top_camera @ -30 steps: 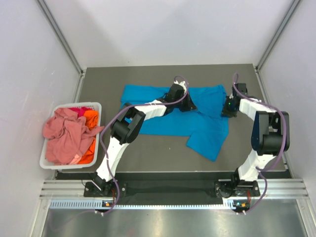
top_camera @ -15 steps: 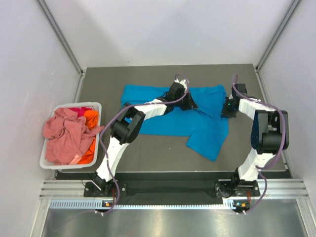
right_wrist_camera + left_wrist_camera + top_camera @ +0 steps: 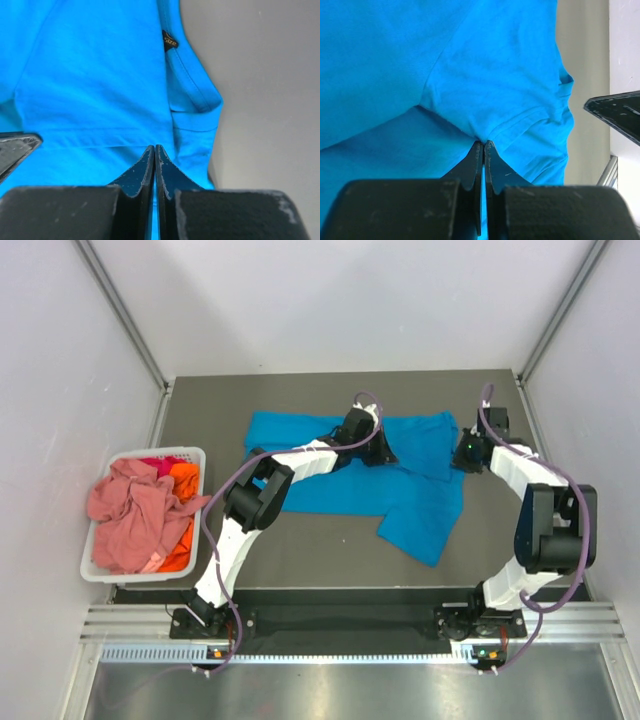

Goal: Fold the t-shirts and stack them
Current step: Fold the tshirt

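A turquoise t-shirt (image 3: 420,505) lies spread across the dark table, one part folded toward the front right. My left gripper (image 3: 378,452) is over its middle back and shut on a pinched fold (image 3: 483,142), with creases running into the tips. My right gripper (image 3: 463,454) is at the shirt's right edge, its jaws shut with the tips (image 3: 154,146) just above the cloth (image 3: 100,90) beside a hem and a small label (image 3: 169,40). More t-shirts fill the basket: a salmon-pink one (image 3: 135,510) on top, orange (image 3: 182,480) and red (image 3: 155,462) beneath.
The white slatted basket (image 3: 130,455) stands at the table's left edge. Bare grey tabletop (image 3: 265,75) lies right of the shirt. White walls and metal posts (image 3: 125,315) close the table in at the back and sides. The right gripper's finger (image 3: 615,112) shows in the left wrist view.
My right gripper's jaws have come together at the shirt's right edge, and the right arm's wrist shifted slightly back with its elbow swinging outward. The left arm barely moved.
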`<action>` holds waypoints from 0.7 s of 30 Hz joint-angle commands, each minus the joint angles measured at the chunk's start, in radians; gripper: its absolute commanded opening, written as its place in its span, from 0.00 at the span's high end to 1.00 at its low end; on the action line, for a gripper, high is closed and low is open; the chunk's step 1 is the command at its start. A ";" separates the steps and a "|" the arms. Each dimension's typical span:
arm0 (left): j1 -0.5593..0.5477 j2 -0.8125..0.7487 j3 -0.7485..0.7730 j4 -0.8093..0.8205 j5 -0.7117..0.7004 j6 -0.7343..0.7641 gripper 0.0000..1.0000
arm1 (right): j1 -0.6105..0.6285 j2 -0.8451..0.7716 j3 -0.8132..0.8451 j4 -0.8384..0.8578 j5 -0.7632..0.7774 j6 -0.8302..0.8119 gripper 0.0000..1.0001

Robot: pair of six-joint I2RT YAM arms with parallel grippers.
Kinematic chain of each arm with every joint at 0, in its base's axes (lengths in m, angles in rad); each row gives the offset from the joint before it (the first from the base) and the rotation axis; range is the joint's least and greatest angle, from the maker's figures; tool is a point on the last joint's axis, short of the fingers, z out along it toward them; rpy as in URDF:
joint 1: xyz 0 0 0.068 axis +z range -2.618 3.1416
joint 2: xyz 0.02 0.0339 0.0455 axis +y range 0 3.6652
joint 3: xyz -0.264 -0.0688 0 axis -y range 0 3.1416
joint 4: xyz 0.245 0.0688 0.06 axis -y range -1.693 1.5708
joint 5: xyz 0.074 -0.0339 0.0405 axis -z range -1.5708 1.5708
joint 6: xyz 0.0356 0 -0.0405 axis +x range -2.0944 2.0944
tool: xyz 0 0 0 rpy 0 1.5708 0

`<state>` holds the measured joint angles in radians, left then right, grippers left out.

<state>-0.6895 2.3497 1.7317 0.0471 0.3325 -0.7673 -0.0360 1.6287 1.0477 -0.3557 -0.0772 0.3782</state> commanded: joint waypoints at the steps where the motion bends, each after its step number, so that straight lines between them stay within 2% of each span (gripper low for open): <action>1: 0.002 -0.026 0.043 -0.010 -0.006 0.019 1.00 | -0.012 -0.052 -0.028 0.064 -0.007 0.039 1.00; 6: 0.013 -0.024 0.045 -0.021 -0.001 0.025 1.00 | -0.010 -0.056 -0.055 0.092 -0.027 0.031 1.00; 10: 0.015 -0.017 0.039 -0.007 0.013 0.014 1.00 | -0.010 -0.001 -0.031 0.058 -0.032 0.005 0.80; 12: 0.013 -0.013 0.039 -0.004 0.016 0.010 1.00 | -0.011 0.003 -0.034 0.063 -0.027 -0.005 0.76; 21: 0.013 -0.004 0.045 0.000 0.022 0.003 1.00 | -0.010 0.069 -0.011 0.050 0.019 -0.022 0.73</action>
<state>-0.6811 2.3497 1.7370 0.0288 0.3439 -0.7601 -0.0360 1.6794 0.9977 -0.3252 -0.0769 0.3717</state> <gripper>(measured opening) 0.022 0.271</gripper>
